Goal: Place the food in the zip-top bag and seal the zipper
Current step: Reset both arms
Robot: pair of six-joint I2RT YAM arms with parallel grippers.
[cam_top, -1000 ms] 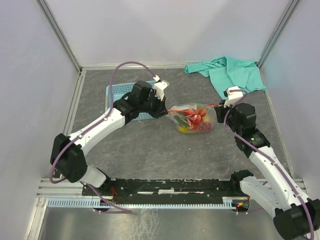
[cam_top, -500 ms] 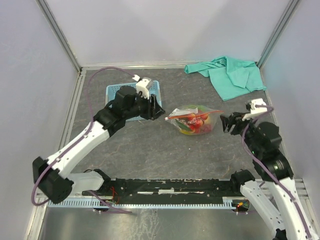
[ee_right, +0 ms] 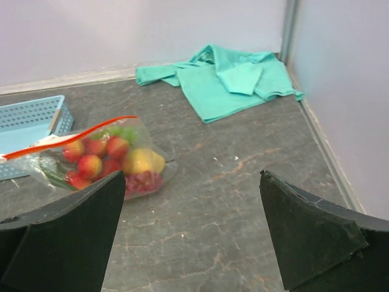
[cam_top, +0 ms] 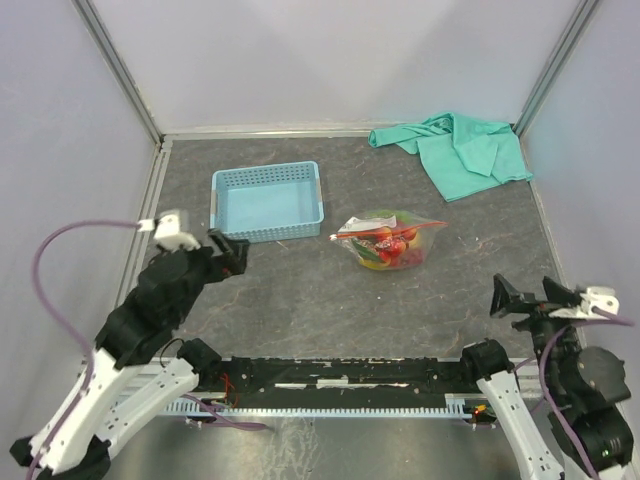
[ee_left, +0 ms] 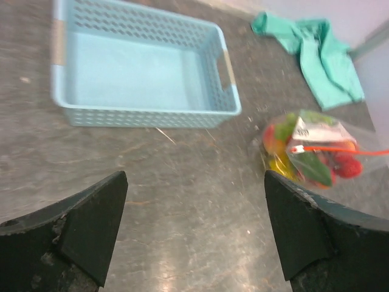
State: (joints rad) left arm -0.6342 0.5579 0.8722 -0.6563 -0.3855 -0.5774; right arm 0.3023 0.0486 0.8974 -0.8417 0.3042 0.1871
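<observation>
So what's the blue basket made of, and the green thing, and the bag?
The basket looks like hard, smooth plastic: stiff walls full of little holes. The green cloth seems soft fabric, lying in folds. The bag looks like thin clear plastic: crinkly, with fruit showing through.

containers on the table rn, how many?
2. The blue basket sits at back left. The zip-top bag lies just right of it, near mid-table, with the food inside. Nothing in view looks able to hide another.

Lt blue lattice basket mid-left on grey table, crumpled teal cloth at far-right corner
</observation>
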